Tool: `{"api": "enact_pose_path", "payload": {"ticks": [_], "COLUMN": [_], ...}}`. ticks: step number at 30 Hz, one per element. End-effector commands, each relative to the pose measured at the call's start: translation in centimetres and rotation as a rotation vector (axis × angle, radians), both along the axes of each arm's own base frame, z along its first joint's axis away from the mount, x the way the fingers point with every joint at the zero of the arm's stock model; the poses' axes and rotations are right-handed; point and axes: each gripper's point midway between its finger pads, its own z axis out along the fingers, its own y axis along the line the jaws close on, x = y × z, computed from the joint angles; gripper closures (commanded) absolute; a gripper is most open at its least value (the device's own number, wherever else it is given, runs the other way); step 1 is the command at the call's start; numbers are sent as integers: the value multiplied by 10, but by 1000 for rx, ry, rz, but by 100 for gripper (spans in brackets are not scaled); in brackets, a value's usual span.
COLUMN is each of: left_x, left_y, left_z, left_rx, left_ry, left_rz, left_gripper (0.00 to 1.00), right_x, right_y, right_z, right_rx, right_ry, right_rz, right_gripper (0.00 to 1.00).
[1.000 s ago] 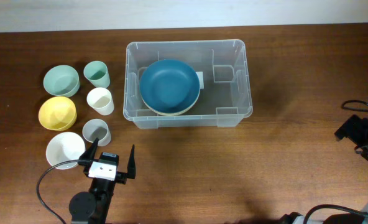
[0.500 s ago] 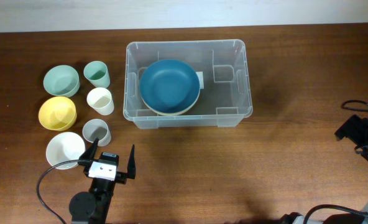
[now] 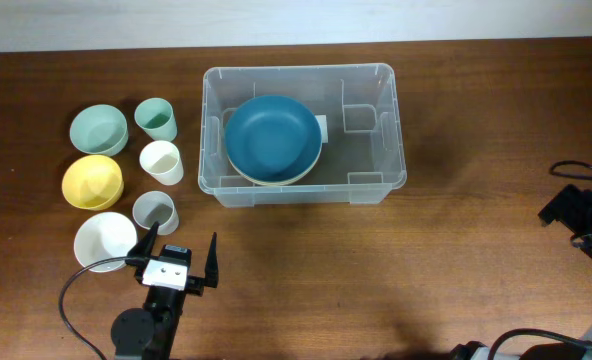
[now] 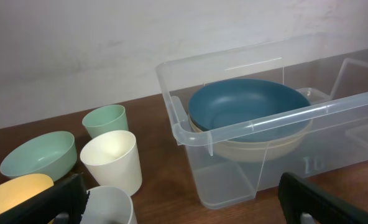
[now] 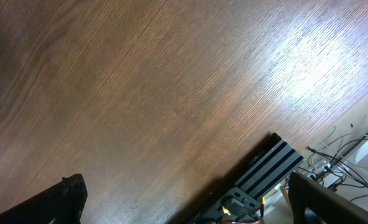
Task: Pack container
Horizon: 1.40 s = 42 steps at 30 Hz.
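The container (image 3: 361,160), a large clear bin, stands at the table's middle back. Inside it a blue bowl (image 3: 273,135) rests on a cream bowl (image 3: 276,182). My left gripper (image 3: 184,236) is open near the front left, empty, pointing toward the bin. The left wrist view shows the container's rim (image 4: 258,124) and the blue bowl (image 4: 246,109) ahead, with the gripper (image 4: 181,205) wide apart. My right gripper (image 5: 196,205) is open over bare wood at the far right table edge, holding nothing.
Left of the bin stand a green bowl (image 3: 98,129), green cup (image 3: 156,118), white cup (image 3: 161,161), yellow bowl (image 3: 92,181), grey cup (image 3: 155,211) and white bowl (image 3: 104,240). The grey cup (image 4: 112,205) is just by my left finger. A metal rail (image 5: 271,165) and cables border the right edge.
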Motion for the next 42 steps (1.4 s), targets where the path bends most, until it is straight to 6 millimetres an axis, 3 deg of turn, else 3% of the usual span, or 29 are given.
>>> {"api": "enact_pose_path", "payload": {"ticks": [1, 6, 12, 17, 22, 27, 29, 31, 34, 36, 38, 42], "left_x": [-1, 0, -5, 1, 24, 68, 85, 101, 118, 131, 139, 147], "left_y": [-1, -1, 0, 26, 40, 49, 40, 17, 1, 5, 11, 52], "left_z": [3, 14, 58, 97, 135, 155, 158, 152, 124, 101, 91, 93], "left_rx": [15, 12, 62, 112, 123, 134, 126, 98, 63, 60, 58, -6], "left_ry": [-17, -59, -163, -158, -77, 86, 167, 248, 367, 432, 460, 537], "left_rz": [-10, -12, -5, 143, 203, 211, 139, -7, -110, -99, -62, 187], "left_gripper": [0, 0, 0, 0, 0, 0, 0, 0, 0, 0, 0, 0], "right_x": [-1, -1, -1, -1, -1, -1, -1, -1, -1, -1, -1, -1], "right_y": [0, 0, 0, 0, 0, 0, 0, 0, 0, 0, 0, 0], "right_z": [-4, -4, -4, -4, -4, -4, -4, -4, -4, -4, -4, -4], "right_rx": [12, 12, 12, 12, 12, 12, 12, 12, 12, 12, 12, 12], "right_ry": [6, 7, 7, 7, 7, 7, 7, 7, 7, 7, 7, 7], "right_rz": [-3, -3, -3, -3, -3, -3, -3, -3, -3, -3, -3, -3], "right_gripper": [1, 1, 1, 1, 1, 1, 1, 1, 1, 1, 1, 1]}}
